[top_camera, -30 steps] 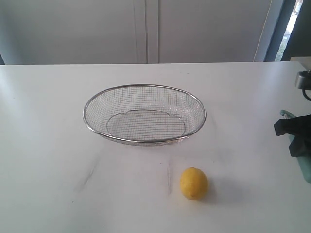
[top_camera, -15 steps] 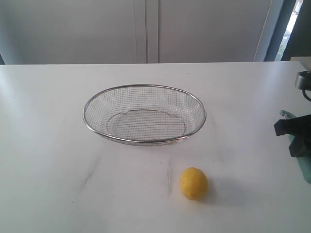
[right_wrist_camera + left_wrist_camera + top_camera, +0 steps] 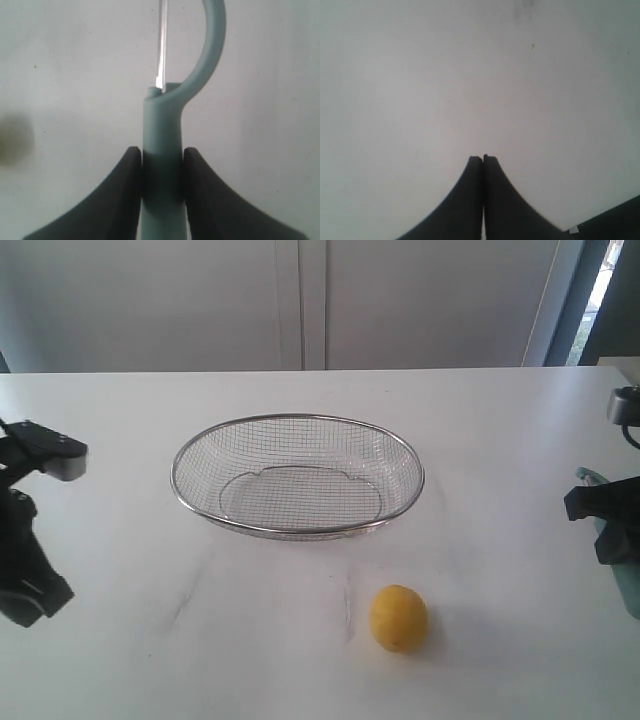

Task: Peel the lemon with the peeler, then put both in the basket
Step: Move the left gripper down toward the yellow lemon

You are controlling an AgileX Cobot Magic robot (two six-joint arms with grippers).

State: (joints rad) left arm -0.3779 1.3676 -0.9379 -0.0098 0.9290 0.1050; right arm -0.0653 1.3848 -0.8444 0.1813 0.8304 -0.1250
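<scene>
The yellow lemon (image 3: 398, 617) lies on the white table in front of the wire mesh basket (image 3: 418, 468), which holds nothing. At the right edge of the exterior view my right gripper (image 3: 603, 523) is shut on the teal peeler (image 3: 625, 585). In the right wrist view that gripper (image 3: 162, 155) pinches the peeler (image 3: 161, 130) handle, with the curved head and thin blade beyond the fingertips. My left gripper (image 3: 25, 530) has come in at the far left, well away from the lemon. In the left wrist view the left gripper (image 3: 483, 158) is shut on nothing above bare table.
The white table (image 3: 480, 440) runs back to a grey wall with panel seams. A dark frame stands at the back right corner. Faint scuff marks (image 3: 180, 605) show on the table in front of the basket.
My left arm has entered the exterior view at the far left; it was out of view in both earlier frames. The right gripper, lemon and basket have not moved.
</scene>
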